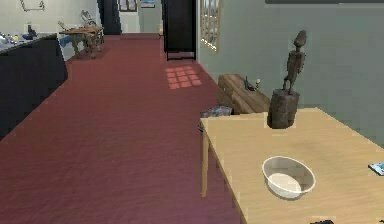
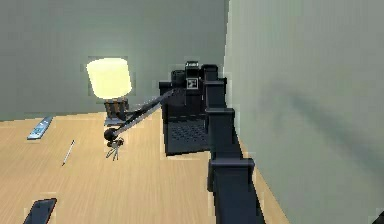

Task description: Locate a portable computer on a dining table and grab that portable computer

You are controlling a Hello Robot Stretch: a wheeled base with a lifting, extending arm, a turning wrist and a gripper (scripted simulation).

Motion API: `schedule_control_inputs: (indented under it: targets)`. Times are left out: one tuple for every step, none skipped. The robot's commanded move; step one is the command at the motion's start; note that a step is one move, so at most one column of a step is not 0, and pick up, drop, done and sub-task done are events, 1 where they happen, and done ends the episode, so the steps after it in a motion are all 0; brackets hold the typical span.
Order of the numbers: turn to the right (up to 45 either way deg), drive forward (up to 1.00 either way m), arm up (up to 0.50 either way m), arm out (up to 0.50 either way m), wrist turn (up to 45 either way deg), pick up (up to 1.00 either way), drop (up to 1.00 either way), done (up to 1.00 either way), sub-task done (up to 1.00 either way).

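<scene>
On the light wooden dining table (image 2: 120,190) stands a dark, boxy thing that looks like an open portable computer (image 2: 184,130), near the grey wall. My arm's dark bar partly covers its right side. My gripper (image 2: 116,146) reaches out to the left of it, with its thin fingers low over the tabletop beside the foot of a cream-shaded lamp (image 2: 108,80). I cannot tell whether the gripper holds anything. In the forward view the same table (image 1: 250,150) fills the lower right.
A remote-like thing (image 2: 40,128), a pen (image 2: 68,152) and a dark phone (image 2: 40,211) lie on the table. A white bowl (image 1: 288,178) and a dark wooden statue (image 1: 287,85) stand there too. Red carpet (image 1: 120,130) stretches left; a dark counter (image 1: 30,75) lines the left wall.
</scene>
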Motion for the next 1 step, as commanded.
schedule_control_inputs:
  targets:
    - [0.0, 0.0, 0.0, 0.0, 45.0, 0.0, 0.0, 0.0, 0.0]
